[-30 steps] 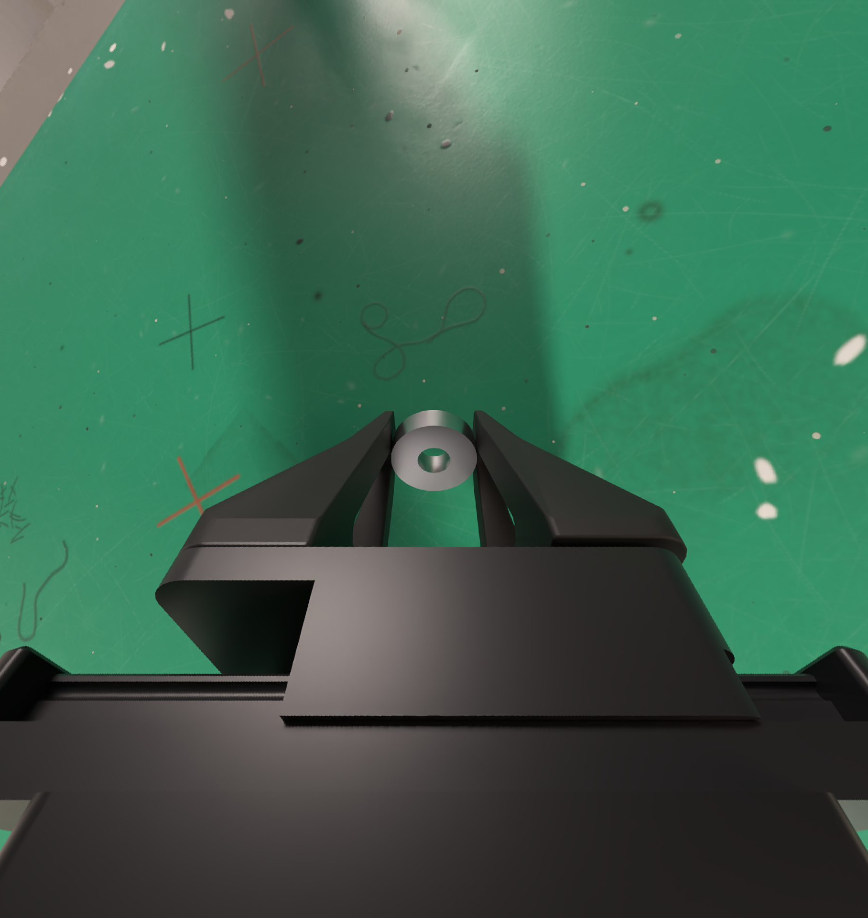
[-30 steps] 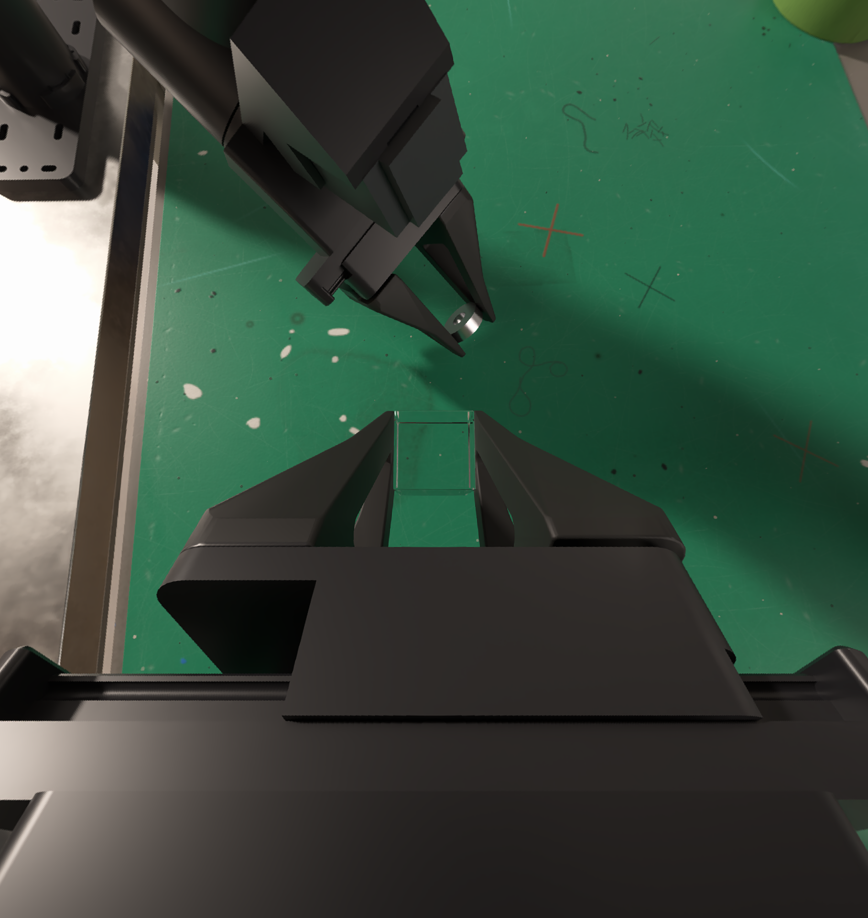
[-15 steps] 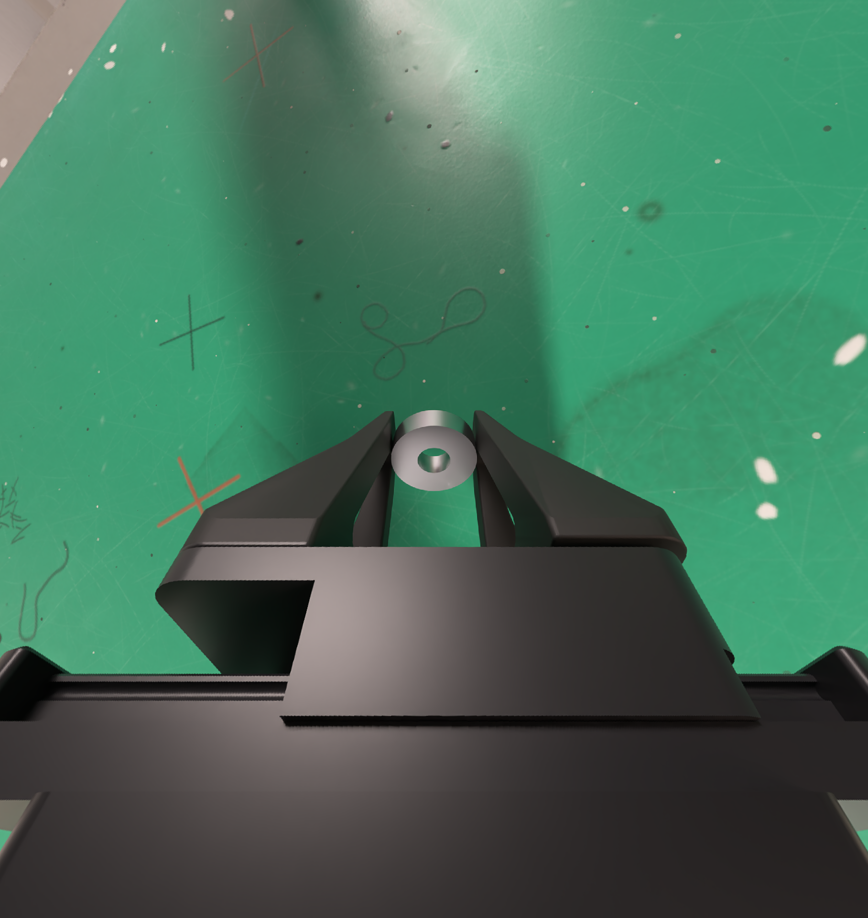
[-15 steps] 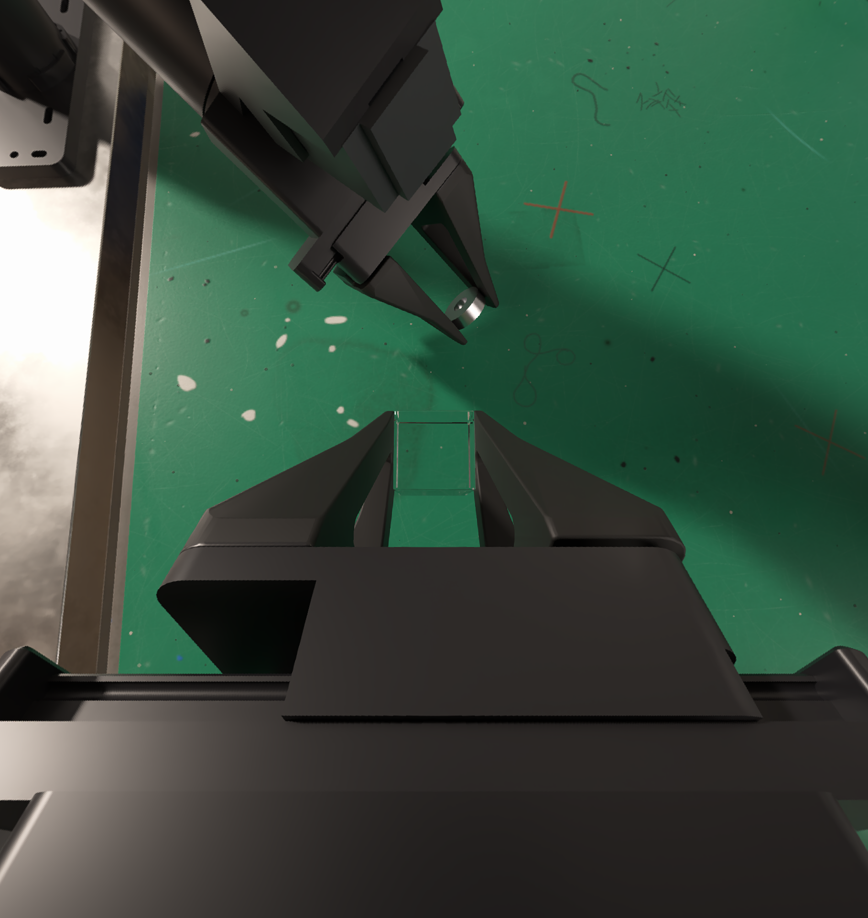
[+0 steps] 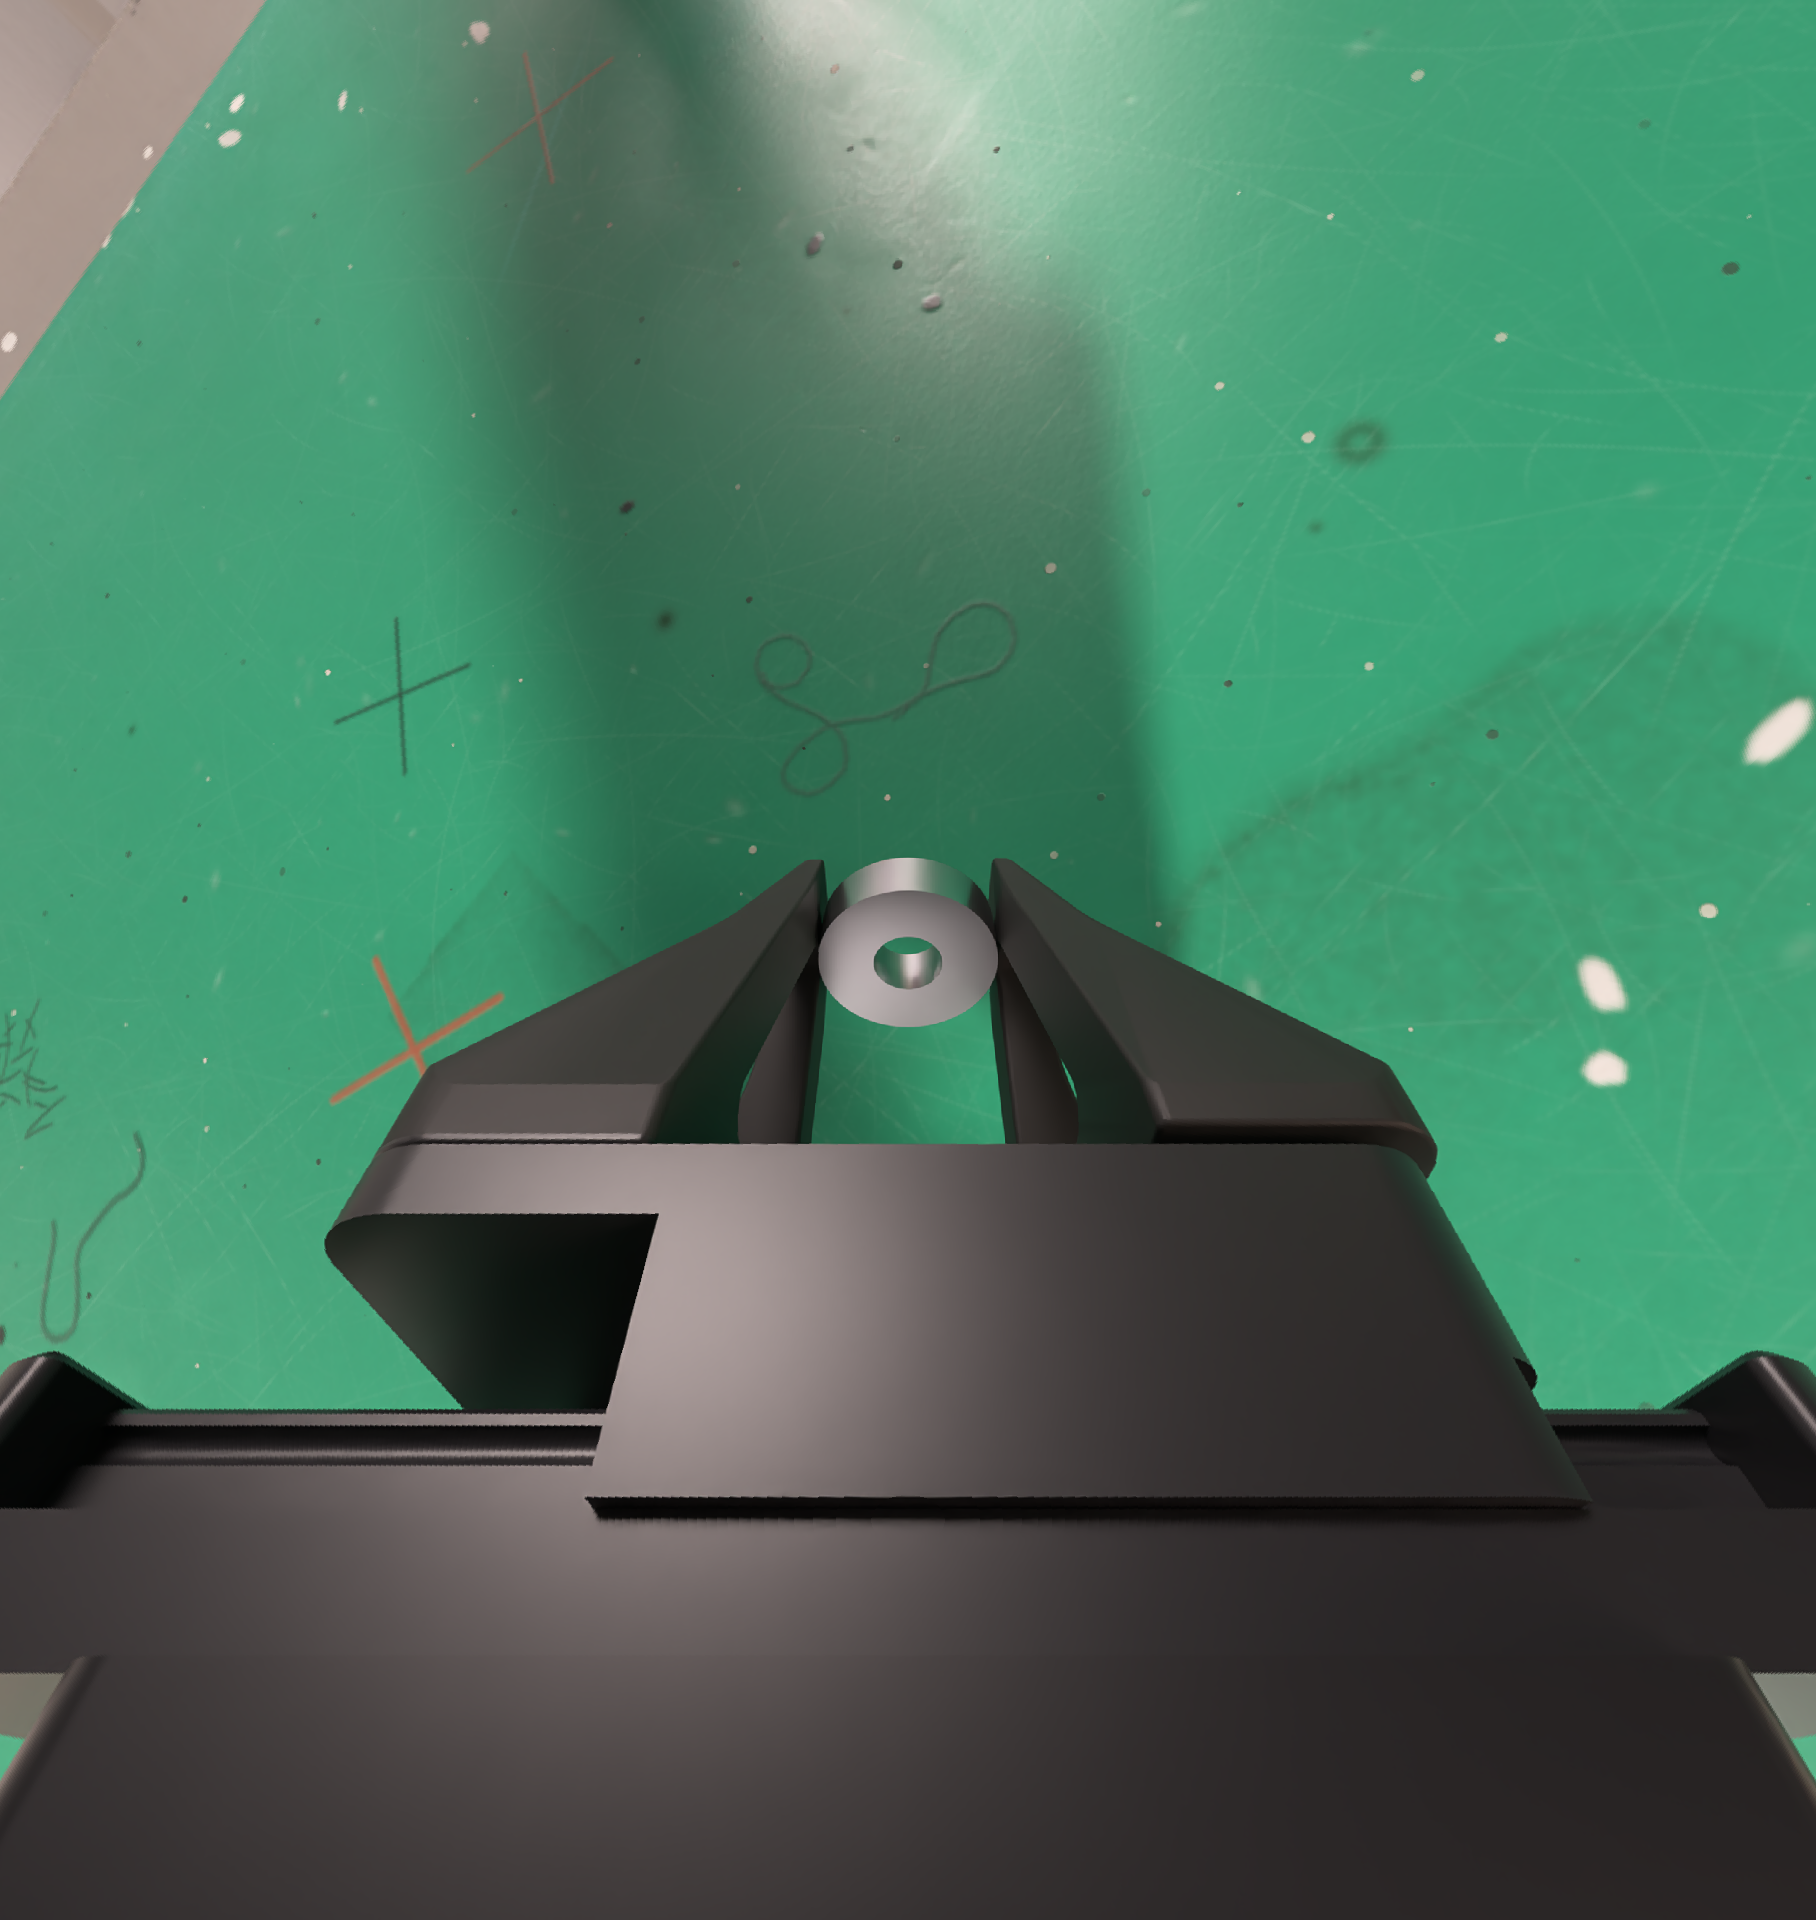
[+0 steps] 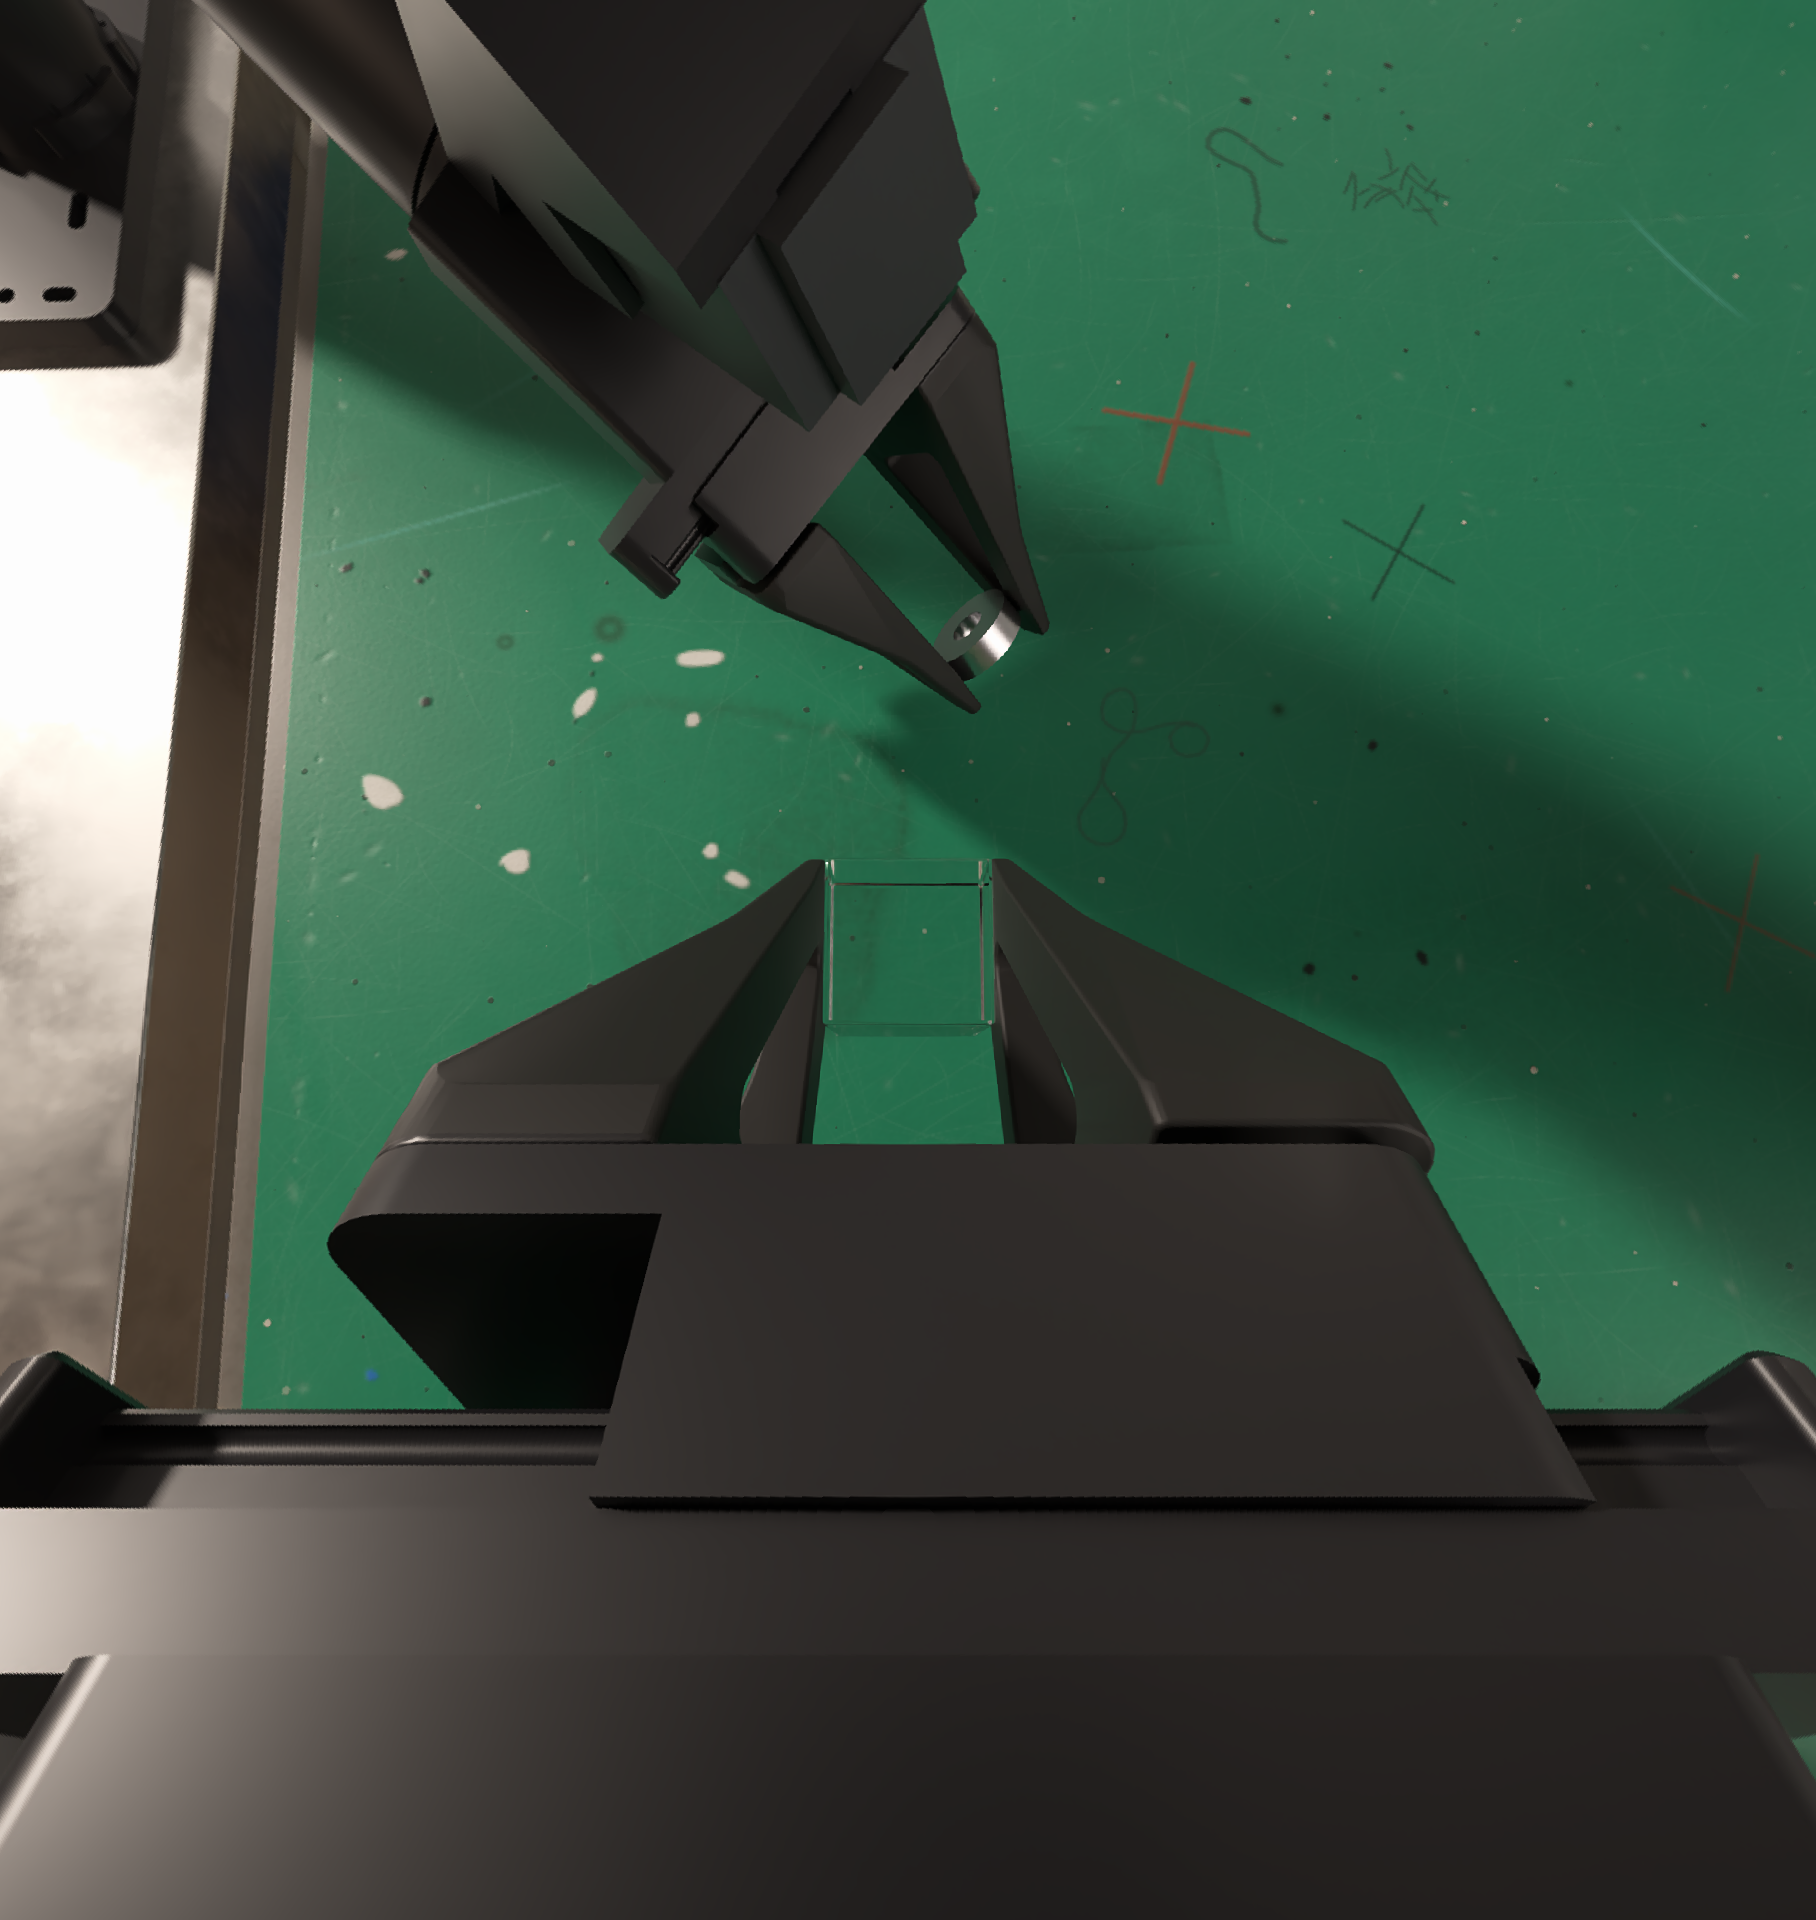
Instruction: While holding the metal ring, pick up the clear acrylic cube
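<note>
You are looking down on a green bench (image 5: 1403, 312); its surface is scuffed with fine scratches, dark specks and white paint-like flecks (image 5: 1779, 729); thin pen marks lie across it, among them a red cross (image 5: 413, 1031), a dark cross (image 5: 401, 694) and a looping scribble (image 5: 883, 694); broad soft shadows fall over the middle, with a brighter sheen toward the far end. In the right wrist view a metal rail (image 6: 229, 727) borders the bench's edge; beyond it the floor (image 6: 42, 831) is mottled grey and washed out by strong light; a perforated bracket (image 6: 21, 260) sits at the top corner.
</note>
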Controlling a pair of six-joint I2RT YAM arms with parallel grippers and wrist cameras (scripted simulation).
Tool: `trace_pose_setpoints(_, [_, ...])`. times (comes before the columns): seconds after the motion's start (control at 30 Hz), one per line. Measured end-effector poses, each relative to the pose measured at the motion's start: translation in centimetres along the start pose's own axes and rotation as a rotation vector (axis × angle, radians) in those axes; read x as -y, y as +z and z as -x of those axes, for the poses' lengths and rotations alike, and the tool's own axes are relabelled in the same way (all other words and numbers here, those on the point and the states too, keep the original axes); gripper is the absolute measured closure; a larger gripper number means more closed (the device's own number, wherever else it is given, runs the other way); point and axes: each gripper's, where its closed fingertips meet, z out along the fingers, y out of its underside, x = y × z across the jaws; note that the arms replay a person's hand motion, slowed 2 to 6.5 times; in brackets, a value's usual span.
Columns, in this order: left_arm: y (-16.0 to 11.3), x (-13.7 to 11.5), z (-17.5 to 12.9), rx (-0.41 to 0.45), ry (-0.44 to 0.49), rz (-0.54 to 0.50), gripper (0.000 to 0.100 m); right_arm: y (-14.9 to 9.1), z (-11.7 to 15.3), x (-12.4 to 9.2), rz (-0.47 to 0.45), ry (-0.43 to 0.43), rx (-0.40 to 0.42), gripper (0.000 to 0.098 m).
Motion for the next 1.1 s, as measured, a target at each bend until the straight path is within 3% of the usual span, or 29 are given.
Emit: trace_pose_setpoints(1.1, [0.0,0.02,0.01,0.0,0.001,-0.001,0.074,0.05,0.17,-0.33,0.021,0.008,0.009,0.0722])
